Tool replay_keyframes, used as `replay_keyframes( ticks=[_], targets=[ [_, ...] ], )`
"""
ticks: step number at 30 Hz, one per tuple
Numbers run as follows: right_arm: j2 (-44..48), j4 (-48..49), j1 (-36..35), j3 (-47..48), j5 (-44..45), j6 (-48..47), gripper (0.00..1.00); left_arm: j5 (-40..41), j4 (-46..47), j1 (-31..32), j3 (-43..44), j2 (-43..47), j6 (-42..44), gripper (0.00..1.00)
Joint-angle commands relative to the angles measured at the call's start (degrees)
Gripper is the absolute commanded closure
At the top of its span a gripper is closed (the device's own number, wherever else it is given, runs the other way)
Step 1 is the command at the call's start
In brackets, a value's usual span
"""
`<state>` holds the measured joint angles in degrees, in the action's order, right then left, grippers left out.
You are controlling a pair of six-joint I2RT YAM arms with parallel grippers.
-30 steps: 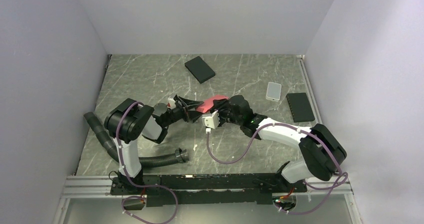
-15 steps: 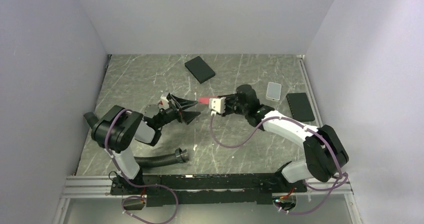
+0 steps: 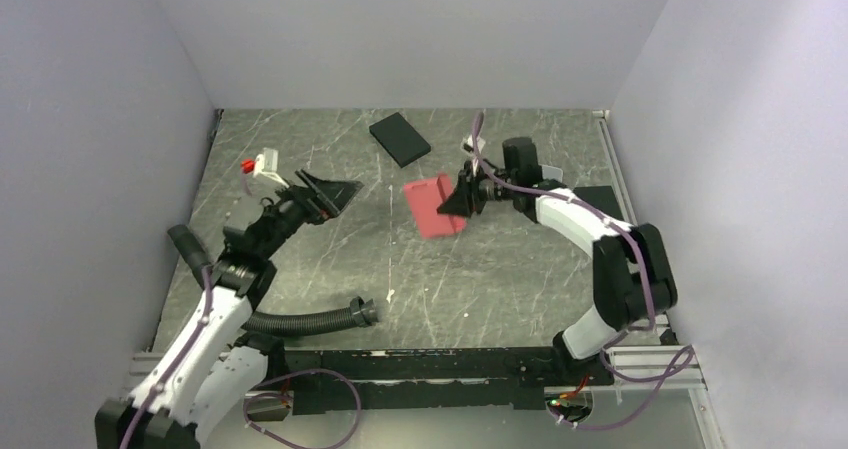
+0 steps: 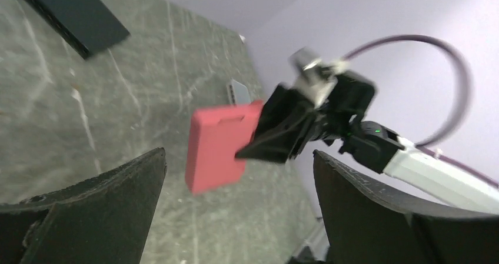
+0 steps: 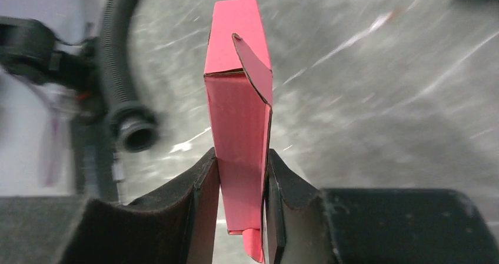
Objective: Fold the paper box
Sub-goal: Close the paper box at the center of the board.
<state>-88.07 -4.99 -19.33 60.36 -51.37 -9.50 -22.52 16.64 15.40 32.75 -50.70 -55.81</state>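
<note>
Right gripper now holds the paper box alone, pinched by one edge, just right of upper centre in the top view. Left gripper has let go and withdrawn left, jaws spread wide. One end flap looks untucked, so folding seems unfinished.

The box, held in the right gripper, hangs mid-table, the left gripper well left, a case behind, a hose nearer.
</note>
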Motion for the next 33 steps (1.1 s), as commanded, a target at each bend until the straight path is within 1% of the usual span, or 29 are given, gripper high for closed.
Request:
replay_keyframes(
  ticks=[1, 3, 4, 5, 8, 10, 11, 13, 14, 16, 18, 20, 21, 22, 26, 28, 30, 33],
  targets=[
    [-5.02, 16.09, -0.09, -9.66, -11.83, 33.67, 0.74, 6.13, -14.35, -0.02, -1.80, 6.48, 15.23, 0.00],
    [-7.29, 23.92, -0.09, -12.76, -10.88, 43.81, 0.73, 3.21, -14.06, -0.02, -2.31, 5.23, 14.93, 0.00],
    [-8.62, 27.88, -0.07, -14.55, -10.01, 47.72, 0.72, 1.65, -13.77, -0.02, -2.48, 3.91, 14.69, 0.00],
    [-10.08, 29.87, -0.09, -16.18, -8.82, 50.49, 0.72, 0.29, -13.09, -0.02, -2.69, 2.54, 14.31, 0.01],
    [-14.28, 33.39, -0.17, -18.33, -6.01, 56.31, 0.72, -3.45, -10.48, -0.02, -3.02, -1.58, 13.56, 0.01],
    [-16.00, 32.46, -0.37, -18.67, -3.69, 58.81, 0.71, -4.18, -9.70, -0.02, -2.89, -3.79, 12.47, 0.02],
    [-16.40, 31.25, -0.66, -18.28, -2.71, 58.56, 0.69, -4.53, -9.63, 0.03, -2.64, -5.05, 12.55, 0.02],
    [-16.78, 28.00, -1.66, -17.69, -0.43, 57.88, 0.55, -4.74, -9.99, 0.12, -2.05, -7.70, 12.38, 0.03],
    [-16.87, 26.88, -2.13, -17.29, -0.09, 56.49, 0.48, -4.88, -10.34, 0.15, -1.60, -9.24, 12.42, 0.04],
    [-17.03, 21.76, -2.47, -15.37, 0.72, 52.33, 0.30, -5.08, -11.33, 0.47, -0.59, -13.02, 12.78, 0.07],
    [-16.60, 15.33, -1.86, -13.11, 2.34, 45.49, 0.21, -4.97, -13.08, 1.19, 1.34, -16.08, 13.27, 0.10],
    [-15.25, 11.26, -0.40, -12.28, 4.37, 41.22, 0.12, -4.45, -15.84, 2.53, 3.76, -19.04, 14.95, 0.10],
    [-14.47, 8.83, 0.36, -11.83, 5.66, 38.29, 0.06, -3.55, -17.35, 3.51, 5.07, -20.29, 15.83, 0.10],
    [-13.50, 6.40, 1.34, -11.30, 6.63, 35.82, 0.01, -1.68, -19.92, 4.86, 6.42, -21.46, 17.11, 0.10],
    [-8.60, -3.27, 5.02, -9.62, 9.66, 23.98, 0.00, 3.73, -24.24, 10.40, 11.27, -25.40, 20.88, 0.10],
    [-5.05, -5.98, 5.61, -10.42, 10.13, 17.85, 0.00, 5.68, -24.77, 12.31, 12.73, -27.09, 22.05, 0.10],
    [-0.55, -6.03, 5.73, -12.00, 10.45, 12.57, 0.00, 7.71, -25.60, 13.82, 14.11, -29.01, 23.27, 0.12],
    [6.05, -7.43, 5.52, -11.58, 10.30, 1.66, 0.00, 10.87, -27.57, 15.69, 16.36, -32.38, 24.72, 0.13]
  ],
)
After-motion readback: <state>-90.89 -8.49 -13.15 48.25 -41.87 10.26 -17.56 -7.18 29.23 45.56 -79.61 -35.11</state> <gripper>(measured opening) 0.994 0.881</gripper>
